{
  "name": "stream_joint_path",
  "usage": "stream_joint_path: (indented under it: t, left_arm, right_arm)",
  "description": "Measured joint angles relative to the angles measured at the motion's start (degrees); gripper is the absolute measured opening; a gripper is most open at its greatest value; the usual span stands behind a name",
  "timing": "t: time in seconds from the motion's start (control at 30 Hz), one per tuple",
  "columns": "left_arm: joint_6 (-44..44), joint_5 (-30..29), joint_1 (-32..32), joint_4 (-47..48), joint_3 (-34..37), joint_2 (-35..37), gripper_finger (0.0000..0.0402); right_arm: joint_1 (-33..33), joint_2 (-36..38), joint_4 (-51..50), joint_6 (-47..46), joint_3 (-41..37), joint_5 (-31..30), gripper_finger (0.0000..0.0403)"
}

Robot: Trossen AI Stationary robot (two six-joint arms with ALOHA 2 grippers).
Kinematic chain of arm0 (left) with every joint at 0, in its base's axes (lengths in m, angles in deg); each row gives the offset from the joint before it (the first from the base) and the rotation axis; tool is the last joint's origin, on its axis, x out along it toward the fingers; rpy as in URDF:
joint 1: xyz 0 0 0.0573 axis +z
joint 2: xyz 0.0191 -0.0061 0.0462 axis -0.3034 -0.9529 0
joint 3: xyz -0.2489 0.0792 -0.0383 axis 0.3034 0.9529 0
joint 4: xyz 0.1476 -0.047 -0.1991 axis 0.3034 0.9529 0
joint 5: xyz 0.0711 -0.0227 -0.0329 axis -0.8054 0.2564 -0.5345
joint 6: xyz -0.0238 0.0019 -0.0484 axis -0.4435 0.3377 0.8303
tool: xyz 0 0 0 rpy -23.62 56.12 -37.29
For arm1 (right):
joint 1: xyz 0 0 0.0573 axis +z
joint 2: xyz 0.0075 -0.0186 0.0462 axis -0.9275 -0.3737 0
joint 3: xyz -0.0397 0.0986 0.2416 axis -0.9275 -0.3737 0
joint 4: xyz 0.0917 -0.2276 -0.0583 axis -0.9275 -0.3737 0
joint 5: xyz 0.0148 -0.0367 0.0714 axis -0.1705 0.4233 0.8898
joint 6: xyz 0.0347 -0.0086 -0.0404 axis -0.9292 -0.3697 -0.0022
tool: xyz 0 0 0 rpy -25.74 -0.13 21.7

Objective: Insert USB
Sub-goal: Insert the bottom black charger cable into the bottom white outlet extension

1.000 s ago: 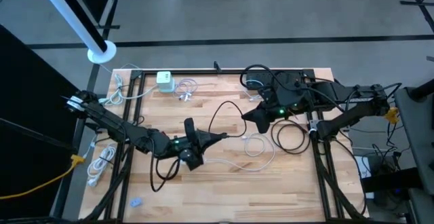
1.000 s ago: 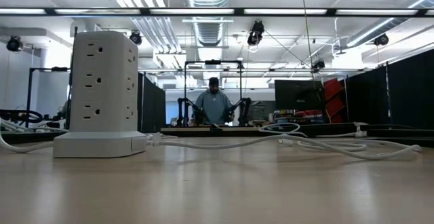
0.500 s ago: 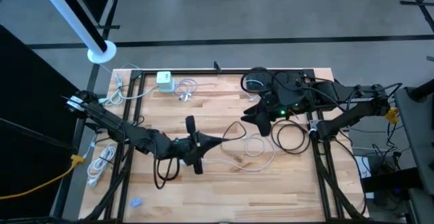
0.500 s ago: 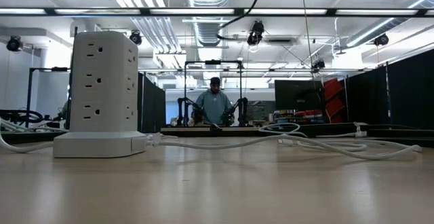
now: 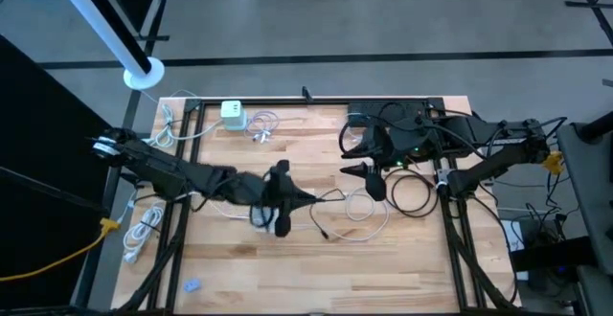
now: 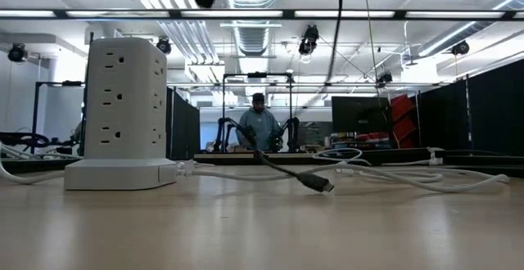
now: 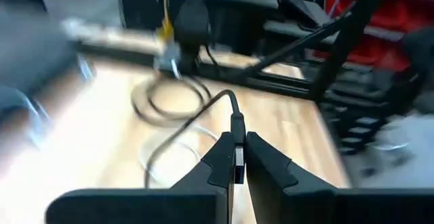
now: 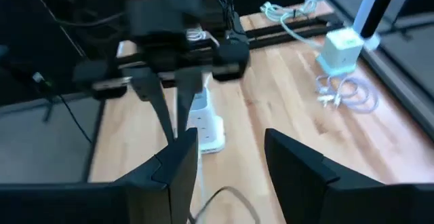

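My left gripper [image 5: 292, 198] is over the table's middle, shut on a black USB cable [image 5: 330, 196]. The cable runs on toward my right gripper [image 5: 369, 184], which hangs open just beyond it and touches nothing. In the low view a black plug end [image 6: 316, 182] lies on the table, with its cable [image 6: 334, 33] rising out of view. The white power tower [image 5: 233, 115] stands on its base below my left gripper, also seen in the right wrist view [image 8: 342, 47]. My left gripper [image 7: 237, 142] pinches the black cable's connector end [image 7: 236, 123] between both fingers. The fingers lie about level and point toward the table's right, along the cable. The cable [image 7: 203, 112] leaves the fingertips and droops slack down to the table.
White cables lie looped at centre right [image 5: 366, 211], by the small white charger and off the left edge [image 5: 144, 228]. Black cable coils sit near the right arm [image 5: 412, 193]. The near edge of the wooden table [image 5: 316, 273] is mostly bare. A person stands far behind [image 6: 258, 127].
My left gripper has moved down and turned, carrying the cable. The cable's tall arched loop has dropped flat, and a black plug end has come down onto the table. My right gripper has turned and opened.
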Motion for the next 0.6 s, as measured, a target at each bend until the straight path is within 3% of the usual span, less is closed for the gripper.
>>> stream_joint_path:
  t: [0.17, 0.3, 0.5, 0.6]
  left_arm:
    - [12.9, 12.1, 7.1, 3.4, 0.0, 0.0, 0.0015]
    - [20.3, 21.8, 13.0, 5.9, 0.0, 0.0, 0.0015]
    - [27.5, 30.3, 21.1, 7.7, 0.0, 0.0, 0.0015]
    - [28.5, 31.0, 24.1, 8.6, 0.0, 0.0, 0.0015]
  right_arm:
    - [1.7, 0.0, -3.6, 6.4, -1.8, -1.6, 0.0137]
    - [3.6, 0.2, -4.9, 10.0, -7.7, -5.6, 0.0126]
    - [3.3, 3.1, 2.2, 15.7, -19.8, -8.7, 0.011]
    - [1.4, 4.8, 8.7, 21.2, -25.7, -9.1, 0.0108]
